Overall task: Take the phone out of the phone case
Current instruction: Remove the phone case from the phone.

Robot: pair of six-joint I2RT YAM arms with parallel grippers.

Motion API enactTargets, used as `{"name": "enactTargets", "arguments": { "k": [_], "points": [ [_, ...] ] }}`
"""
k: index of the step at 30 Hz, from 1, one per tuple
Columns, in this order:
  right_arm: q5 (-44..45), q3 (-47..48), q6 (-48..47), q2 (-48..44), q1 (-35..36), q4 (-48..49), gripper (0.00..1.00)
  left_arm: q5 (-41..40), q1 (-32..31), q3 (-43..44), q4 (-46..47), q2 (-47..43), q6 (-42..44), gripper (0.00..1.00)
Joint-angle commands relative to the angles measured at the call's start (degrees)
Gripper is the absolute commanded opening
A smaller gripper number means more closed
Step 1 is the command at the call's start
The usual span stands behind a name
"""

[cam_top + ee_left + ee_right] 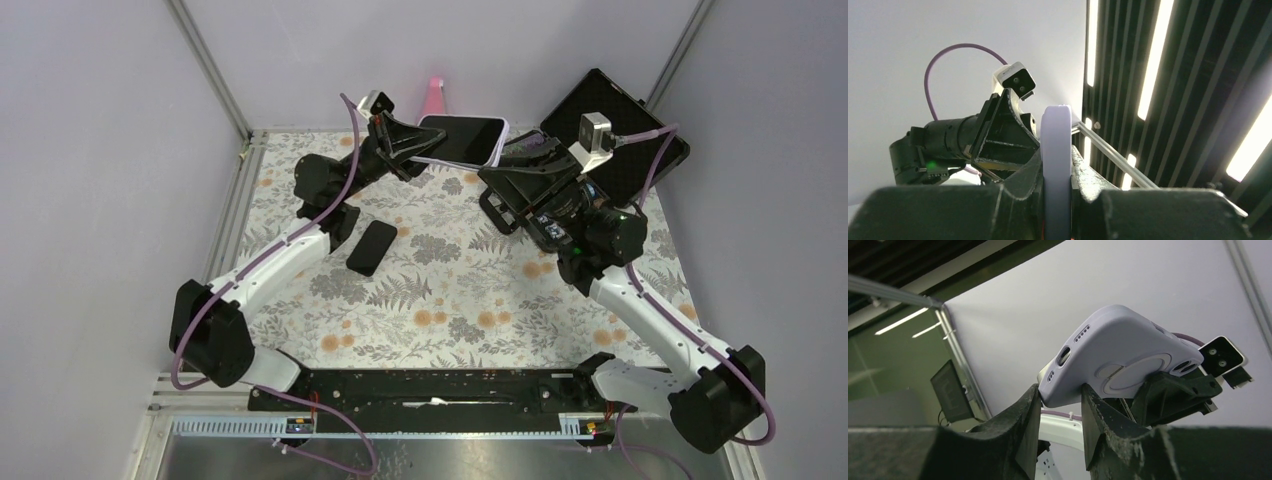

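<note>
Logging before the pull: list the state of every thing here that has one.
phone, seated in its case, screen dark.
phone case, held off the table, pinched from both sides.
left pincer, shut on the phone case's edge.
right pincer, shut on the phone case's corner.
black phone, lying flat on the table, untouched.

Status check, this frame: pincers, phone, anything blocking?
Left pincer shut on phone case edge. Right pincer shut on its corner. Phone seated in case, held aloft. Nothing blocking.
</note>
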Motion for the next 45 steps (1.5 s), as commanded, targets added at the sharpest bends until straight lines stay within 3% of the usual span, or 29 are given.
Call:
{"name": "enactTargets", "arguments": {
  "k": [1,5,13,17,19,21,23,25,30,35,37,41,45],
  "points": [
    [-12.4,6.7,-0.1,1.6,1.3,6.0,0.0,8.2,-4.4,0.9,-5.1,0.5,-10.5,0.0],
    [-15.5,8.5,0.3,2.5,1.1,5.6,0.0,8.5,-4.6,0.7,-5.6,0.3,-9.8,0.0],
    [-12.5,7.5,4.1,4.3,1.0,6.7,0.0,8.7,-5.8,3.8,-3.4,2.1,-9.4,0.0],
    [-10.8,5.7,4.7,3.1,0.9,0.2,0.03,5.9,-4.7,2.6,0.6,1.9,-9.4,0.0],
    [-10.8,3.7,1.7,0.5,0.9,-5.5,0.43,5.5,-3.2,2.9,1.7,1.9,-8.9,0.0],
    [-8.2,-0.8,-1.4,-4.1,0.8,-9.6,0.74,5.8,-1.2,3.3,1.4,1.5,-7.4,0.0],
    [-7.1,-2.4,-4.8,-7.6,0.8,-15.1,0.86,6.8,0.2,3.8,-0.6,0.9,-5.2,0.0],
    [-8.9,-1.2,-8.2,-10.6,0.8,-22.7,0.9,7.6,1.6,3.7,-1.2,0.7,-4.5,0.0],
    [-7.2,3.1,-10.7,-14.2,0.4,-34.7,0.93,9.9,2.8,4.9,0.4,1.4,-3.5,0.0],
    [-2.3,5.5,-2.3,-13.6,-3.3,-40.6,0.92,12.1,5.2,5.0,-2.0,-0.1,-0.1,0.0],
    [-1.5,6.0,3.5,-12.0,-5.7,-42.7,0.87,13.3,5.3,5.9,-1.4,-0.2,0.1,0.0],
    [-3.3,6.4,13.5,-7.0,-7.9,-36.6,0.69,15.5,5.4,5.9,-2.9,-1.1,2.2,0.0],
    [-1.5,7.1,18.0,-5.2,-8.3,-35.0,0.61,15.7,5.6,4.5,-0.9,-1.4,1.6,0.0]
  ]
}}
